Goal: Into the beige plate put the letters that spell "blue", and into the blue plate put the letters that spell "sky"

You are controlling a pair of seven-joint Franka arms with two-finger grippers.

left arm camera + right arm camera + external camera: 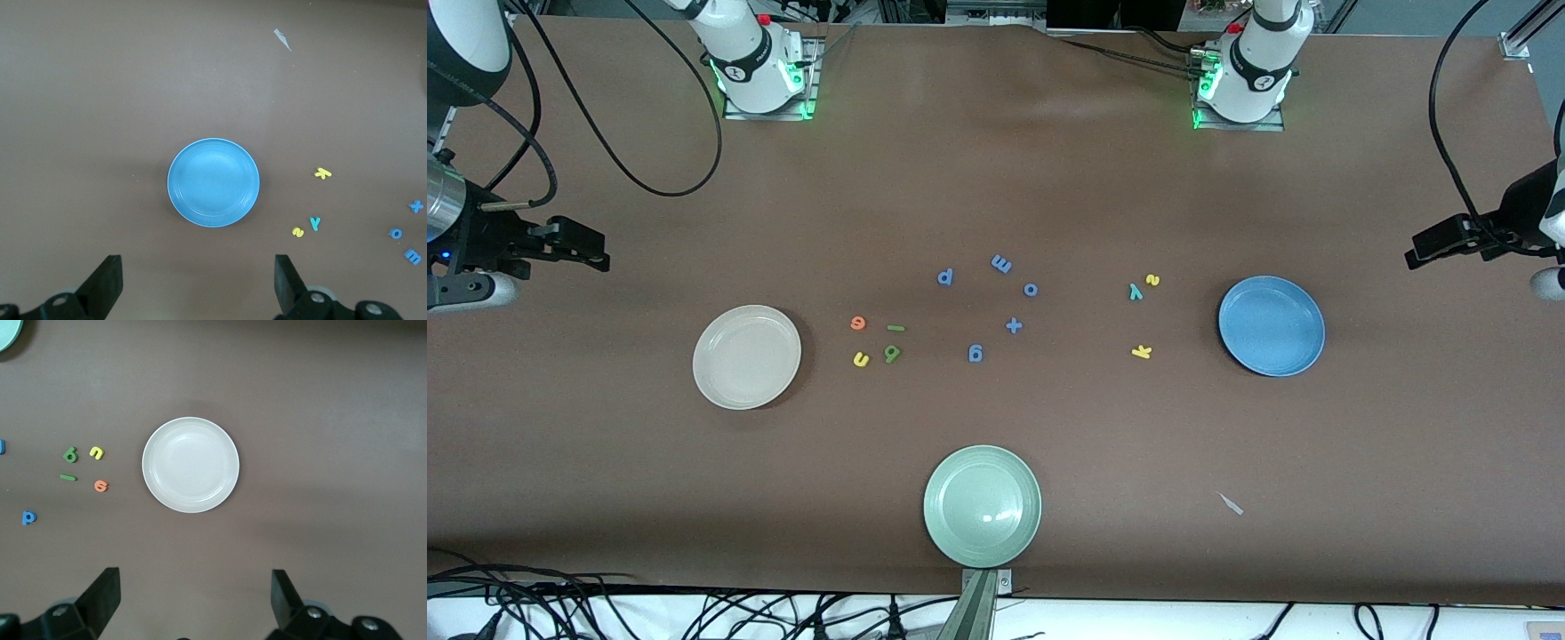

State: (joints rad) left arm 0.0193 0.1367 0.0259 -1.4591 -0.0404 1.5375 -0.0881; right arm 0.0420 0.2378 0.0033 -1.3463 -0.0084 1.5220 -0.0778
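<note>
Brown table [996,178]; pale green plate [983,506] whole only from front.

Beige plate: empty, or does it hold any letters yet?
Empty. The beige plate shows only bare surface; the e, l, u and b lie beside it on the table.

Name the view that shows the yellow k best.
The left wrist view: the yellow k shows there largest, beside the blue plate. The front view shows it small. The right wrist view misses it.
</note>
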